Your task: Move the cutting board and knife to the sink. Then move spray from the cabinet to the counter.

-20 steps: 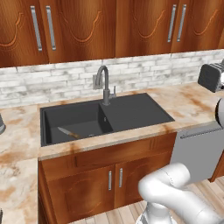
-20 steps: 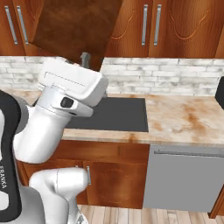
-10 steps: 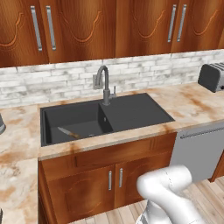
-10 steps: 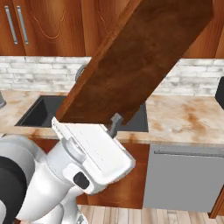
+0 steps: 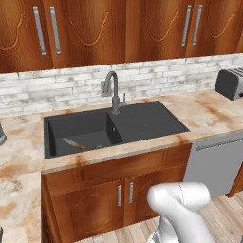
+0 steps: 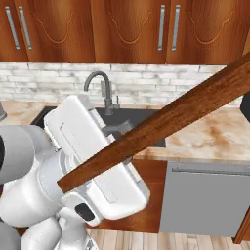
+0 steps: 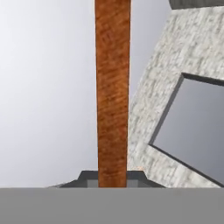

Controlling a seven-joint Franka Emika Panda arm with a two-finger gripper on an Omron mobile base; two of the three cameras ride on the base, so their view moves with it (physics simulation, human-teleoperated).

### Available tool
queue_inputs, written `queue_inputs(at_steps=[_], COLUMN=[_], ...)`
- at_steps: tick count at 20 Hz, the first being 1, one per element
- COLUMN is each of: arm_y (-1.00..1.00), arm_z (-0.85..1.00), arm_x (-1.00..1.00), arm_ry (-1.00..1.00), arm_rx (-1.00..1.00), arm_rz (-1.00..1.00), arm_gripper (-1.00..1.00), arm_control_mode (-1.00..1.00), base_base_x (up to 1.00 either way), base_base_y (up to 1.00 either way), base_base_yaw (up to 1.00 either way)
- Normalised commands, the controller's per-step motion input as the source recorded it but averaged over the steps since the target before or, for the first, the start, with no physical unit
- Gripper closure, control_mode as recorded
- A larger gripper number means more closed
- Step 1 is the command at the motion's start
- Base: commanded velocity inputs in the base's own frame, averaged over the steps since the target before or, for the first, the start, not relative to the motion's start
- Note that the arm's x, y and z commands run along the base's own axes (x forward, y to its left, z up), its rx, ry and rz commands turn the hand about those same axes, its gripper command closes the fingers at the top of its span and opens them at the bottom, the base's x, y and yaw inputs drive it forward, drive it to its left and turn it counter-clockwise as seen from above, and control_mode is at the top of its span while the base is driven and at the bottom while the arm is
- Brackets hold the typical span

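The step in hand was the transfer of the cutting board (image 6: pixel 161 128) to the sink (image 5: pixel 142 121); the knife (image 5: pixel 72 143) already lay in the left basin, near its front-left corner, blade pointing toward the left wall. The gripper (image 6: pixel 128 158) was clamped on one short end of the board, its jaws drawn in tight against the board's thickness. In the right base view the board stood clear of every surface, slanting from low beside the arm up toward the right edge of the picture, in front of the counter (image 6: pixel 205 139). In the hand view the board (image 7: pixel 113 92) ran edge-on as a narrow brown strip straight up from between the jaws. The next move, as judged, called for swinging the board over the front edge of the worktop, levelling it, and lowering it into the sink clear of the faucet (image 5: pixel 112 90) (the long free end could strike the gooseneck or the knife). Release should follow only once the board rested on the basin floor or rim. The spray was not to be made out; the cabinet doors (image 5: pixel 90 31) above the worktop were all closed. The worktop was beige stone with rusty blotches, backed by pale brick, and a dark toaster (image 5: pixel 230 83) stood near its right back corner.
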Motion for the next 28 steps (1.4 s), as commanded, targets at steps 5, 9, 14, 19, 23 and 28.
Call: queue_inputs(at_steps=[5,9,14,19,23,28], arm_y=[0.88,0.73,0.38,0.31,0.51,0.74], arm_z=[0.67,0.24,0.01,0.13,0.29,0.25], arm_x=[0.05,0.01,0.00,0.00,0.03,0.04], arm_ry=[-0.41,-0.55,-0.64,-0.52,-0.32,-0.26], arm_rx=[0.26,0.40,0.59,0.66,0.61,0.55], arm_rz=[0.01,0.14,0.25,0.23,0.15,0.13], arm_gripper=[1.00,1.00,1.00,1.00,1.00,1.00], arm_control_mode=[-1.00,-1.00,-1.00,-1.00,-1.00,-1.00], base_base_x=[0.00,0.00,0.00,0.00,0.00,0.00], base_base_y=[0.00,0.00,0.00,0.00,0.00,0.00], base_base_yaw=[0.00,0.00,0.00,0.00,0.00,0.00])
